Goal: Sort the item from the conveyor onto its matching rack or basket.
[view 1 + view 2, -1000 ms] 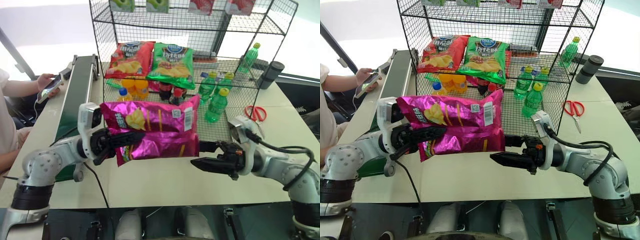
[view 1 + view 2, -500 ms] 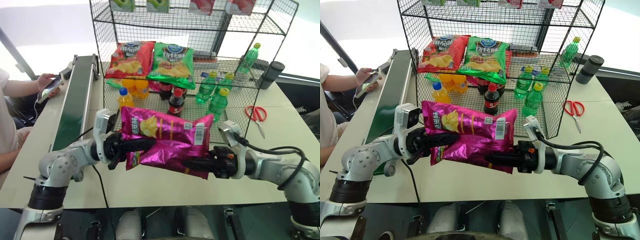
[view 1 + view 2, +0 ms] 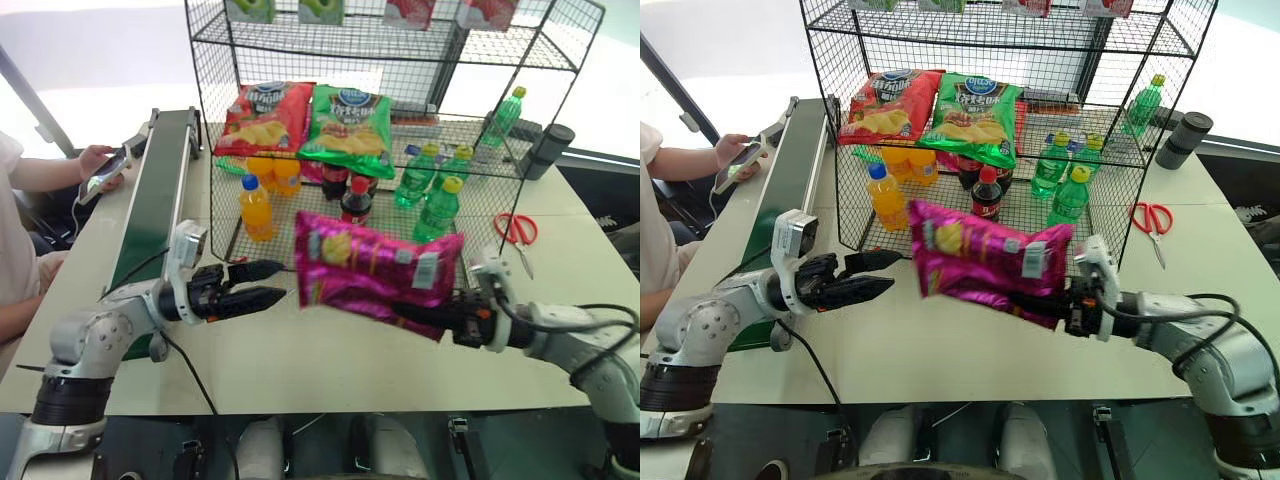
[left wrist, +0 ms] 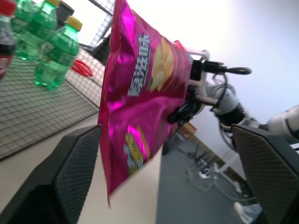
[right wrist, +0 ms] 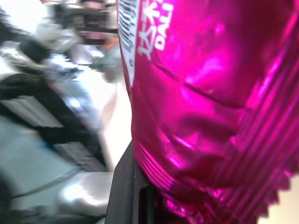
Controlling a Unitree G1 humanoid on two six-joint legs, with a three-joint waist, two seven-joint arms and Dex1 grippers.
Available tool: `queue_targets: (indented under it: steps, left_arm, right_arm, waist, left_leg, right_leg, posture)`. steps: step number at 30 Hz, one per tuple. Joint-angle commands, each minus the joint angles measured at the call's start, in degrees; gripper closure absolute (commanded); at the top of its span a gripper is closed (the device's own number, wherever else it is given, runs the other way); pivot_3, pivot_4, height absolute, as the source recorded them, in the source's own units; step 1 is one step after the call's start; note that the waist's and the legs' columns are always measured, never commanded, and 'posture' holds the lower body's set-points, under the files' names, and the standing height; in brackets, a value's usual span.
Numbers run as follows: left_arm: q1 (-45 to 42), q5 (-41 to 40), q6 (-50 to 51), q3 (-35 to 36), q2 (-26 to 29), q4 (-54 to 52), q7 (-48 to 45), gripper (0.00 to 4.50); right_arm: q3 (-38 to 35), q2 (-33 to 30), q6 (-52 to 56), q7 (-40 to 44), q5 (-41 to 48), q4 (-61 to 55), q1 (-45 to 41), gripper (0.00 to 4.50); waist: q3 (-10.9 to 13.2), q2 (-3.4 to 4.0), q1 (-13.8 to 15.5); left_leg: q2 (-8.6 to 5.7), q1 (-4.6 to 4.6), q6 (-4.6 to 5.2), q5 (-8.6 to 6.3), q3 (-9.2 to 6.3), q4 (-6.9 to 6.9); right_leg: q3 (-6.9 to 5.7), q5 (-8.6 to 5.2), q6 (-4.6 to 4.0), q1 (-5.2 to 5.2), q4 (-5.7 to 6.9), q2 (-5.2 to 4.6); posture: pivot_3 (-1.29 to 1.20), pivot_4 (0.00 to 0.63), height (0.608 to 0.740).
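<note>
Pink crisps bag (image 3: 375, 270) clamped in right gripper (image 3: 440, 312), left gripper (image 3: 268, 285) apart

Silver-grey jointed arms with black ribbed collars, white camera blocks at the wrists, loose black cables, an orange wrist mark, ending in left gripper (image 3: 268, 284) and right gripper (image 3: 1048, 300), black-fingered.

Magenta-pink crisps bag (image 3: 375, 272) hanging tilted above the desk (image 3: 300, 360), in front of the black wire rack (image 3: 400, 90); dark-green conveyor (image 3: 150, 210) lying alongside.
</note>
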Motion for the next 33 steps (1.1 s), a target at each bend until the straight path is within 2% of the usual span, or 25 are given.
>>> queue_targets:
  steps: [1, 6, 8, 12, 17, 20, 26, 33]
  left_arm:
    - [-2.4, 8.9, -13.2, 1.1, -3.4, 0.8, 2.1, 0.03]
    - [-4.7, 12.6, -18.6, -0.6, -7.9, 1.5, 3.2, 0.03]
    - [-5.9, 13.4, -19.4, -1.4, -9.3, 2.1, 3.2, 0.03]
    - [-8.7, 15.8, -21.6, -3.0, -12.4, 4.4, 3.6, 0.03]
    - [-9.7, 18.3, -24.0, -4.4, -14.6, 4.7, 4.5, 0.03]
    - [-9.8, 19.4, -25.2, -4.8, -15.4, 4.7, 5.1, 0.03]
    - [-8.3, 20.3, -26.6, -4.9, -16.9, 2.0, 7.9, 0.03]
    - [-5.8, 22.2, -29.0, -5.6, -19.9, -1.5, 13.0, 0.03]
  right_arm:
    - [-10.5, 0.6, -6.4, -3.2, 0.7, -6.6, -1.0, 4.5]
    - [-18.1, 1.1, -9.7, -8.4, 1.2, -10.2, -1.9, 4.5]
    - [-19.5, 1.4, -12.8, -9.8, -1.1, -9.5, -2.9, 4.5]
    - [-17.4, 0.6, -26.1, -15.1, -17.3, -3.0, -8.0, 4.5]
    - [-9.5, -6.2, -48.4, -18.6, -44.4, 7.6, -8.8, 4.5]
    - [-6.3, -9.4, -54.7, -25.5, -56.9, 13.7, -11.8, 4.5]
    - [1.9, -12.0, -56.9, -36.6, -76.1, 21.3, -20.1, 4.5]
    - [10.9, -6.7, -50.8, -40.8, -83.3, 29.4, -31.1, 4.5]
  waist:
    - [0.0, 0.01, 0.0]
    - [0.0, -0.03, -0.1]
    - [0.0, -0.03, -0.1]
    - [0.0, -0.03, -0.1]
    - [0.0, -0.03, -0.2]
    - [0.0, -0.04, -0.3]
    - [0.0, -0.03, -0.5]
    - [0.0, -0.02, -0.6]
  left_leg:
    - [0.0, 0.01, 0.0, 0.0, 0.0, 0.0]
    - [0.05, 0.03, -0.01, 0.0, -0.01, -0.01]
    - [0.04, 0.02, 0.0, 0.0, 0.01, -0.01]
    - [0.0, 0.04, 0.0, 0.01, 0.02, 0.01]
    - [-0.13, 0.05, -0.02, 0.02, 0.07, -0.02]
    - [-0.15, 0.06, -0.41, 0.25, 0.13, -0.02]
    - [0.01, 0.12, -0.52, 0.32, 0.15, -0.01]
    - [0.03, 0.11, -0.59, 0.36, 0.15, -0.01]
  right_leg:
    - [0.0, 0.0, 0.0, 0.01, 0.0, 0.0]
    - [-0.01, 0.0, 0.0, 0.03, 0.0, 0.03]
    - [-0.01, 0.01, 0.01, 0.02, 0.0, 0.02]
    - [-0.01, 0.01, 0.01, 0.03, 0.02, 0.03]
    - [0.01, -0.02, 0.06, 0.01, 0.03, 0.02]
    - [0.03, -0.04, 0.1, 0.0, 0.05, 0.02]
    - [0.06, -0.04, 0.1, 0.01, 0.1, 0.01]
    - [0.05, -0.04, 0.1, 0.01, 0.11, 0.02]
  posture:
    - [0.0, 0.15, 0.74]
    - [0.0, 0.15, 0.74]
    - [0.0, 0.15, 0.74]
    - [0.0, 0.15, 0.74]
    - [0.0, 0.15, 0.74]
    - [0.0, 0.15, 0.74]
    - [0.0, 0.15, 0.74]
    - [0.0, 0.15, 0.74]
